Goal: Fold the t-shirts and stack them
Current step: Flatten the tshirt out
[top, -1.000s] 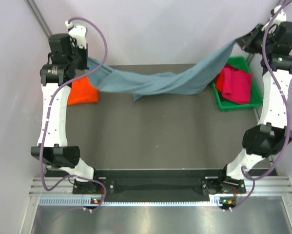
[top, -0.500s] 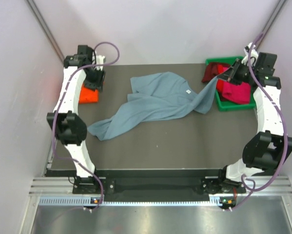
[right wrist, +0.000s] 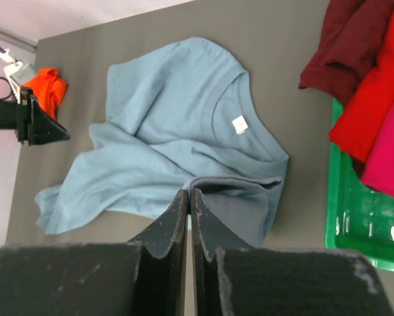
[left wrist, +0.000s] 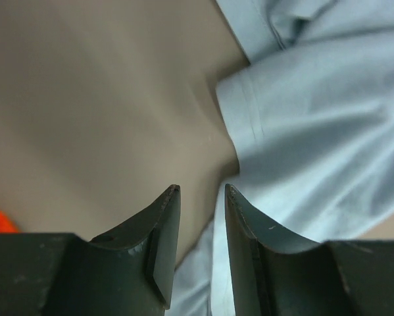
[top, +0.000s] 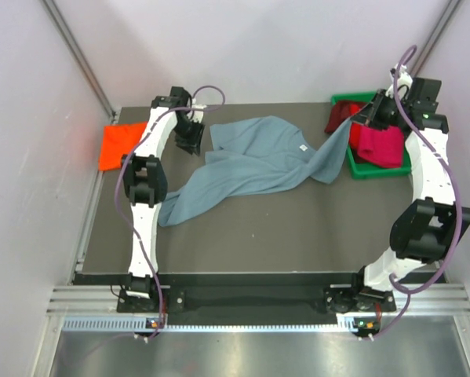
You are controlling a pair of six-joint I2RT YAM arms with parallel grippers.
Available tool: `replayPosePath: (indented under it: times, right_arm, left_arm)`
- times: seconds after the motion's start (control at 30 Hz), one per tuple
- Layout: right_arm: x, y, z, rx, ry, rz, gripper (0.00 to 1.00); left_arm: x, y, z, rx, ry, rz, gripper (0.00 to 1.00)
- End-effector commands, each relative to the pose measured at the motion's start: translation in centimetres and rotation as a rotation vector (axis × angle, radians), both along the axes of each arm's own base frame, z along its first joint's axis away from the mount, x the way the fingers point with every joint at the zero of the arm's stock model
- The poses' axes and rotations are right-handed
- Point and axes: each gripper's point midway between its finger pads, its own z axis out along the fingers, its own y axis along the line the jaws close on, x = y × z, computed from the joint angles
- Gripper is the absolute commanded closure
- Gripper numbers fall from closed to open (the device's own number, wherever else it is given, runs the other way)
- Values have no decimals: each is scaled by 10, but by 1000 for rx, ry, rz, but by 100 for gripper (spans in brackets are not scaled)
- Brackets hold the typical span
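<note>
Working over the dark table, with the slate blue-grey t-shirt lying rumpled across its far half. Stretching the left arm far forward, hanging the left gripper over bare table just beside a sleeve, fingers slightly spread, gripping nothing. Reaching the right arm to the far right corner above the green bin, pinching the shirt's right edge in the right gripper, holding it raised. Showing crimson t-shirts heaped in the bin, an orange-red t-shirt at the far left edge

Spread shirt centre, folded shirt far left, bin holding shirts far right.
</note>
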Motion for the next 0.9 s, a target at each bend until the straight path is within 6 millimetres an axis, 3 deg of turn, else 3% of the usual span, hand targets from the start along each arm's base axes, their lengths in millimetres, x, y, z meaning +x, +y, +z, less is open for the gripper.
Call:
replayPosePath:
  times: [0.0, 0.3, 0.6, 0.87]
  right_arm:
    - [9, -3, 17, -53, -61, 3, 100]
    - [18, -7, 5, -67, -40, -11, 100]
    - [31, -10, 1, -68, -37, -13, 100]
    - [33, -7, -2, -72, -32, -6, 100]
  left_arm:
    - [29, -9, 29, -83, -127, -10, 61]
    - [27, -12, 0, -76, -69, -14, 61]
    - [24, -22, -40, -67, 3, -30, 61]
    - [29, -23, -50, -67, 5, -32, 61]
